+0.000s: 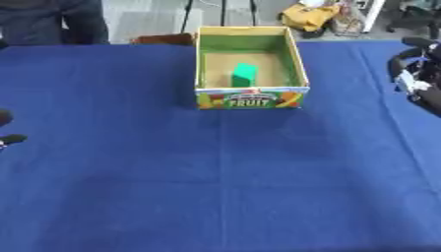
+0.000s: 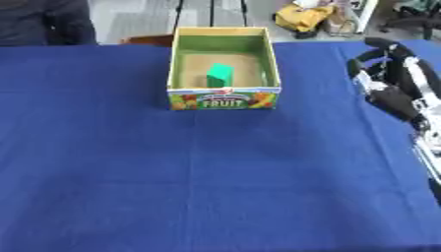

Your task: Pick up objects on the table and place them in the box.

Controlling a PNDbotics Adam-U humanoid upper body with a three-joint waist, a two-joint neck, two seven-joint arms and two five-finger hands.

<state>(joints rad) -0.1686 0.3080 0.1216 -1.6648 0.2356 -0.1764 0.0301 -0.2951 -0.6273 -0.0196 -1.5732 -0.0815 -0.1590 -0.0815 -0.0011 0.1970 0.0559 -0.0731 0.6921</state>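
Nearest you, the blue-covered desk (image 1: 220, 197) on your side of the box (image 1: 250, 97) carries nothing that these views show, so there is no loose object left for you to collect there. Low at the left edge, well to the left of the box, only dark tips of your left hand (image 1: 7, 129) poke into view; too little shows to say how its fingers are set.

Farther out, to the right of the box and well apart from it, your right hand (image 2: 389, 81) hangs above the desk at the right edge. Its fingers look curled inward and they hold nothing that can be seen, and the arm runs down the right side behind it.

At the far side sits the box itself, the word FRUIT on its front wall. Inside it, a green block (image 2: 220, 75) stands on the brown floor, near the middle. To the left of the box's back corner a brown thing (image 1: 162, 38) lies at the desk's far edge, partly hidden.

Judging by this, the placing looks finished, or nearly so: one block is in.
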